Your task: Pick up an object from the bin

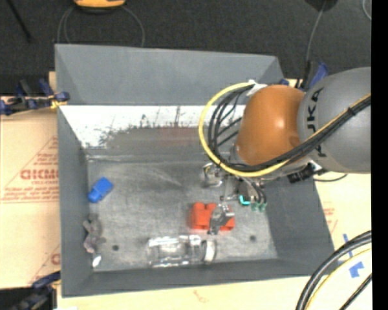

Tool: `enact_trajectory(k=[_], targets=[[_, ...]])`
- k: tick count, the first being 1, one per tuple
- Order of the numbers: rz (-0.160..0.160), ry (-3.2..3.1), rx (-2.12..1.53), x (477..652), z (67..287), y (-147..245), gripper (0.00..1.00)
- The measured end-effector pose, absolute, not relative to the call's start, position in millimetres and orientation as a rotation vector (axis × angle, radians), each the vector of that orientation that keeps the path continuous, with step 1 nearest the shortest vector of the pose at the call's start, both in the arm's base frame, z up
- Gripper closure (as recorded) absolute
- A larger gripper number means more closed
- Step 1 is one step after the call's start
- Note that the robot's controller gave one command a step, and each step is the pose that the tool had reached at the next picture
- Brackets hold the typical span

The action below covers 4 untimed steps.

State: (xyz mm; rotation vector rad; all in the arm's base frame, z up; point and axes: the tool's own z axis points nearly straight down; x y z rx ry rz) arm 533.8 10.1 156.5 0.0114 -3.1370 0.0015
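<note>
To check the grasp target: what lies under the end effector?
A red-orange block lies on the bin floor under the end effector. Its left and right ends are visible; its middle is covered, so its full shape cannot be seen.

Lying in the bin [168, 76]: one blue block [99, 190], one red-orange block [199, 215], one clear plastic piece [173, 250], one small grey lumpy thing [92, 235], and one tiny white scrap [96, 261].

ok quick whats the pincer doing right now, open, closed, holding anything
pincer: cannot be told whether open or closed; it is down at the red block lying mid-floor in the bin.
</note>
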Motion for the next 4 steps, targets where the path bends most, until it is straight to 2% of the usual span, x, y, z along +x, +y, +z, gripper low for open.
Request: enact_trajectory(k=[1,2,3,4], targets=[[-0.005,-3.15,-0.135,547.2,72,-1,0.0],[-0.004,-3.161,-0.133,550.3,77,-1,1.0],[0.007,-3.124,0.411,565.3,184,-79,1.0],[0.007,-3.12,0.462,569.1,254,-84,1.0]])
